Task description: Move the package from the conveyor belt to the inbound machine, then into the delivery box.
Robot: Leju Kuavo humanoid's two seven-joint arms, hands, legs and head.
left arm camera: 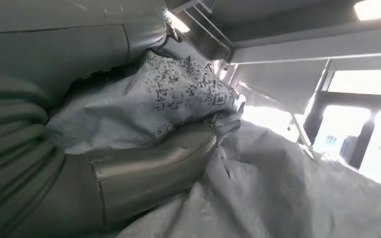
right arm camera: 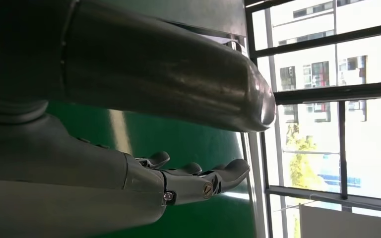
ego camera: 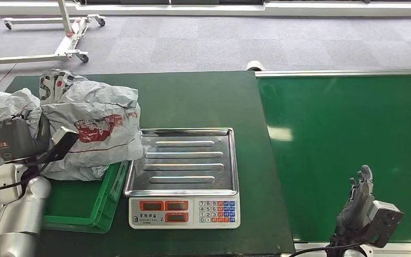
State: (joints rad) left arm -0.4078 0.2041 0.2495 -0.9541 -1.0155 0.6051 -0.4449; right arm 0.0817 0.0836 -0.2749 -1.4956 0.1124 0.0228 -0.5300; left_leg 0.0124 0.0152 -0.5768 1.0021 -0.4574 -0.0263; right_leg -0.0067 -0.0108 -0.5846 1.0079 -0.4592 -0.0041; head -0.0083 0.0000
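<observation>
Both hands low: left hand (ego camera: 12, 140) buried in grey package (ego camera: 93, 128) over green crate (ego camera: 80, 206) (thumb pressing it), right hand (ego camera: 359, 195) fingers straight, apart, holding nothing.

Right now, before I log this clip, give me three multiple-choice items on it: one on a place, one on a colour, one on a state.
1. Where does the left hand sit?
A. on the scale tray
B. against the packages over the crate
C. on the belt

2. What colour is the crate?
A. green
B. red
C. white

3. How is the right hand?
A. holding a package
B. pressing the scale keys
C. open, holding nothing

Answers:
1. B: the head view shows it among the grey packages piled above the crate.
2. A: its rim and wall left of the scale are green.
3. C: its fingers are stretched out over the bare belt, with nothing between them.
</observation>
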